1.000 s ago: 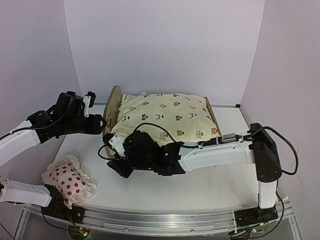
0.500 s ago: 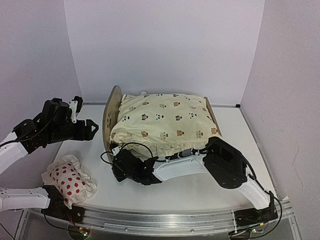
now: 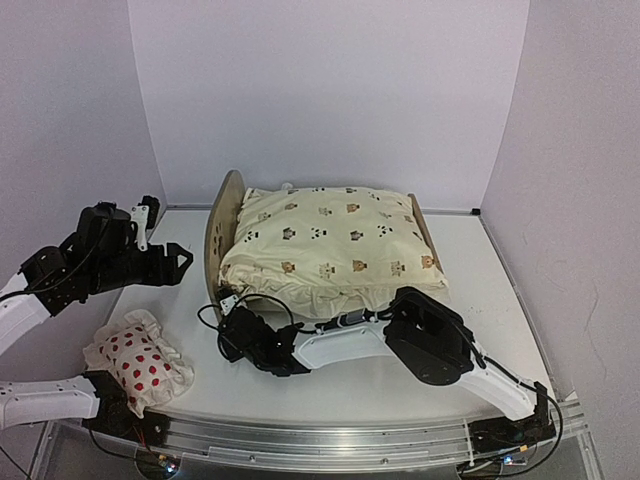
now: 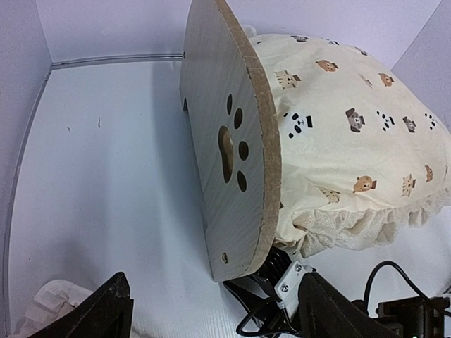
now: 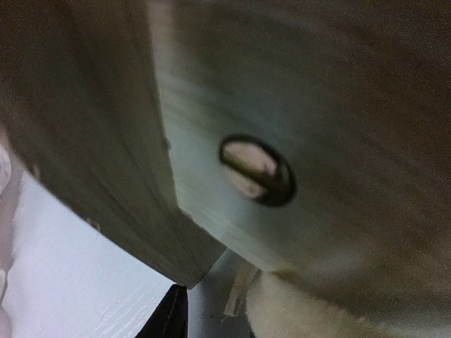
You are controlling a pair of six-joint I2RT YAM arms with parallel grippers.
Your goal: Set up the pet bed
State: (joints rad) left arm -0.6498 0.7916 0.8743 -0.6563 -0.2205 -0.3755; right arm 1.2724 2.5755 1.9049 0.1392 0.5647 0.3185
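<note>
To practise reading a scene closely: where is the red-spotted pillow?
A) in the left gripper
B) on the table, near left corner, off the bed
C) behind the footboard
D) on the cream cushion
B: the red-spotted pillow lies on the table at the near left, apart from the pet bed and its cream cushion.

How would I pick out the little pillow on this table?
Start at the wooden pet bed in the middle of the table, topped by a cream cushion. Look to the near left corner, apart from the bed: the small pillow lies there, white with red spots and a frilly edge, unlike the animal-print cushion.
</note>
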